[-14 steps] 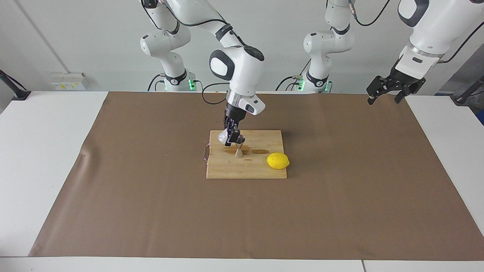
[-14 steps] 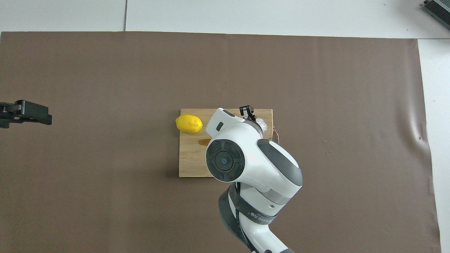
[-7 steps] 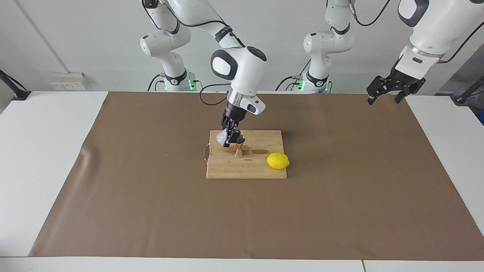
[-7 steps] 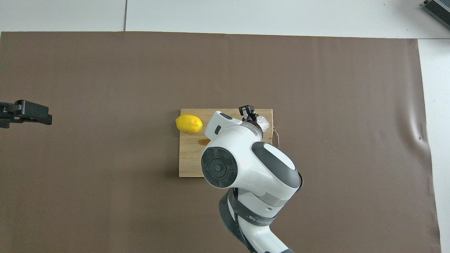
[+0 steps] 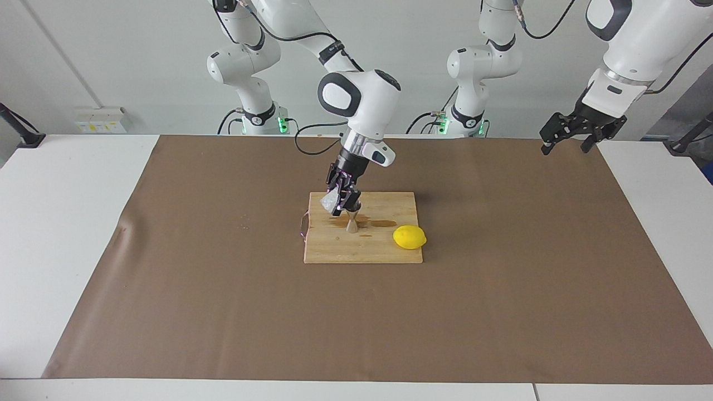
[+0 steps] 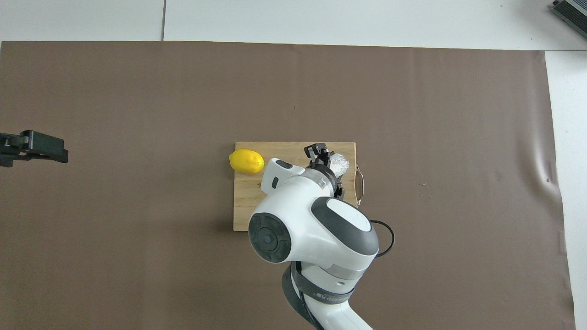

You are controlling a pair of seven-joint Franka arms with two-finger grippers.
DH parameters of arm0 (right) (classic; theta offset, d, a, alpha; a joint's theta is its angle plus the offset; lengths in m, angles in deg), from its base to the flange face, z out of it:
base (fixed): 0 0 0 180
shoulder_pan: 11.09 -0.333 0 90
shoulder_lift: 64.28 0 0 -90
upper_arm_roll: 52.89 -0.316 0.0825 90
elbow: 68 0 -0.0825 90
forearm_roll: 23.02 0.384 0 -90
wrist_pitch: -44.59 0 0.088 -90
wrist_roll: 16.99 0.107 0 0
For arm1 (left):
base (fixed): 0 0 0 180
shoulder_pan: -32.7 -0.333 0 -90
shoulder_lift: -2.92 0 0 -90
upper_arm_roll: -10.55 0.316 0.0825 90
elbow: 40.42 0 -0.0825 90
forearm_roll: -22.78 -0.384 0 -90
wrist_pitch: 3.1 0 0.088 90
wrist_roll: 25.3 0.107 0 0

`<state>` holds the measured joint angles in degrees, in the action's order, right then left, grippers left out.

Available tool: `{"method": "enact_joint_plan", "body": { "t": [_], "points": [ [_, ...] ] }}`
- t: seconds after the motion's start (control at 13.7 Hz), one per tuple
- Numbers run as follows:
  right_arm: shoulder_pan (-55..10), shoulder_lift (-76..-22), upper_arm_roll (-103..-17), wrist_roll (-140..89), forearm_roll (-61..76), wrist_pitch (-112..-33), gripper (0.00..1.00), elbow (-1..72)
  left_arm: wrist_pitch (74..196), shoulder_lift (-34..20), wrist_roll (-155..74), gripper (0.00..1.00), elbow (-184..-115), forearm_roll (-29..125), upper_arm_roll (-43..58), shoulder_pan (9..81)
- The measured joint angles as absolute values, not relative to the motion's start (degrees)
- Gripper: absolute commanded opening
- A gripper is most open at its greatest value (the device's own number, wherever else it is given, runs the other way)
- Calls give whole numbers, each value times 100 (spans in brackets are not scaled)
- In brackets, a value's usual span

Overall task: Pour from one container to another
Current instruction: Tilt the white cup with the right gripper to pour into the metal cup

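My right gripper (image 5: 341,203) is shut on the white textured cup (image 5: 328,201), holding it tilted just above the wooden cutting board (image 5: 362,252). The steel hourglass jigger (image 5: 352,221) stands upright on the board, right beside and slightly below the cup. From overhead, the cup (image 6: 340,163) peeks out beside the right gripper (image 6: 326,158), and the arm hides the jigger. My left gripper (image 5: 574,136) waits open, raised over the paper's edge at the left arm's end, and shows overhead as the left gripper (image 6: 46,150).
A yellow lemon (image 5: 409,236) lies on the board's corner toward the left arm's end. A brown wet stain (image 5: 381,224) marks the board (image 6: 247,208) beside the jigger. A thin metal loop (image 5: 302,225) hangs off the board's other end. Brown paper (image 5: 223,306) covers the table.
The right arm's wrist has turned a little while the gripper stays over the board with the cup beside the jigger. The left arm has not moved.
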<state>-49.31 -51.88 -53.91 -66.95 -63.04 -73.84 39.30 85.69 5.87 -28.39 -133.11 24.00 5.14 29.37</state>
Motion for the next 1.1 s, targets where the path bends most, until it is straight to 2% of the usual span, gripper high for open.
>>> {"method": "enact_joint_plan", "body": {
  "t": [1.1],
  "points": [
    [-5203, -5239, -5391, -6626, -7063, -7172, 0, 4066, 8718, 549, -2846, 100, -13303, 2467, 517, 2929]
  ]
}}
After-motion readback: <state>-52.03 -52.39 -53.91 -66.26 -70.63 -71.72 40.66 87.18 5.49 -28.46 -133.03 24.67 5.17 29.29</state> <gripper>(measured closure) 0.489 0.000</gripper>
